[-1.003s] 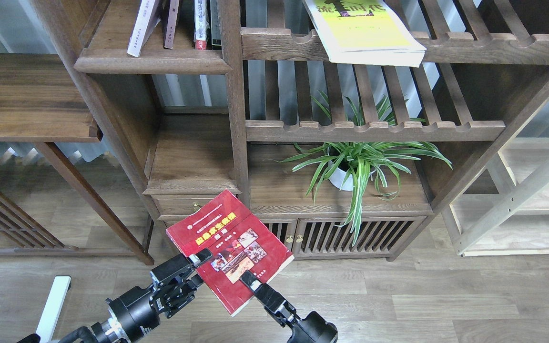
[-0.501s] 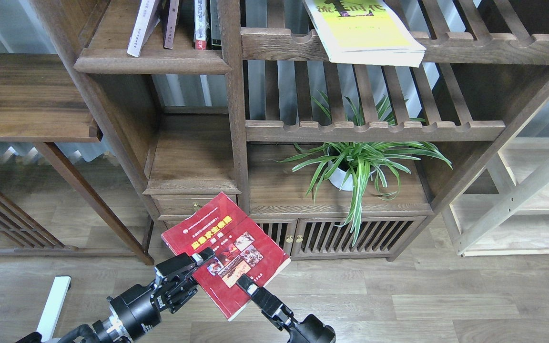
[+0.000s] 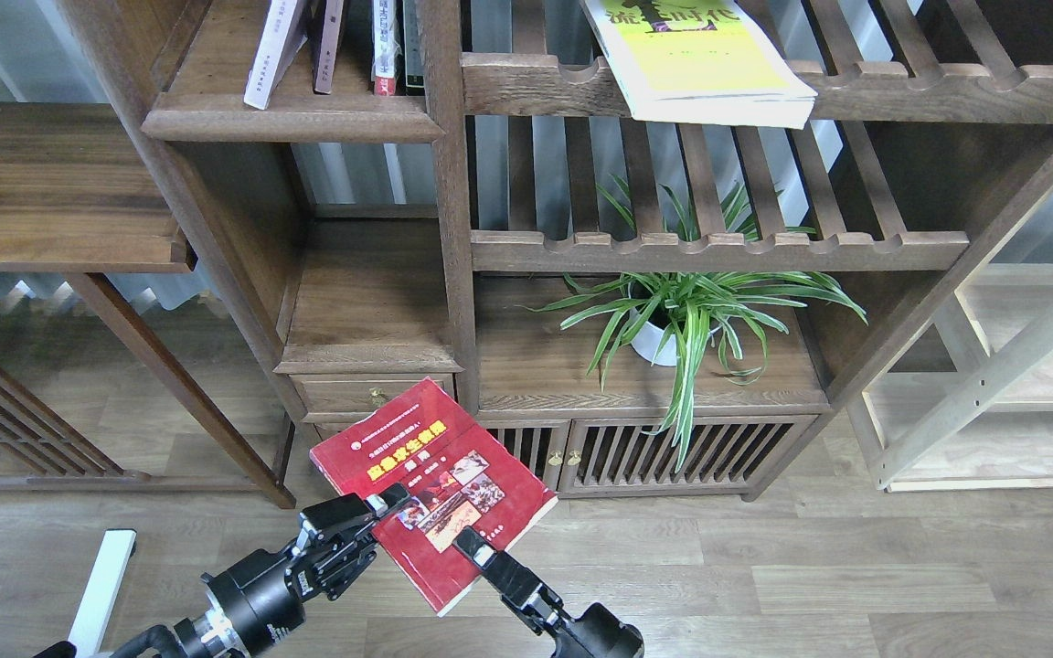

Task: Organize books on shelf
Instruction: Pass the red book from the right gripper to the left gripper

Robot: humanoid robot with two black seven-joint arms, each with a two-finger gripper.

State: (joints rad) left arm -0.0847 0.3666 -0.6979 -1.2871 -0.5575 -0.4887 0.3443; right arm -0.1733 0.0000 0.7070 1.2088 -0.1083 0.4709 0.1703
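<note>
Head view: dark red book [image 3: 435,489] with a yellow title band, held low and tilted in front of the bookcase, well below the solid dark shelf [image 3: 293,114] at upper left. Left gripper [image 3: 378,508] clenched on the book's near-left edge, one finger seen lying on the cover. Right gripper [image 3: 472,550] reaching up at the book's lower edge, touching it; whether it pinches the cover or only props it, cannot tell. Pale lavender-white book [image 3: 272,50] leaning on that shelf beside a few upright volumes [image 3: 389,46]. Yellow-green book [image 3: 700,59] lying flat on the slatted rack [image 3: 764,91] at upper right, its corner overhanging the front rail.

Likely trouble: a large floppy paperback gripped near one edge, so probably prone to sagging, pivoting in the fingers or slipping out on the way up, more so if the right side only supports. Also a risk of a corner catching the moulded shelf edge, or of knocking the leaning pale book over on entry.

In the way: central upright post [image 3: 449,183] just right of the shelf opening, and the lower ledge with its small drawer [image 3: 366,393] directly above the book. Potted spider plant [image 3: 686,320] to the right, well apart from the lift path.
</note>
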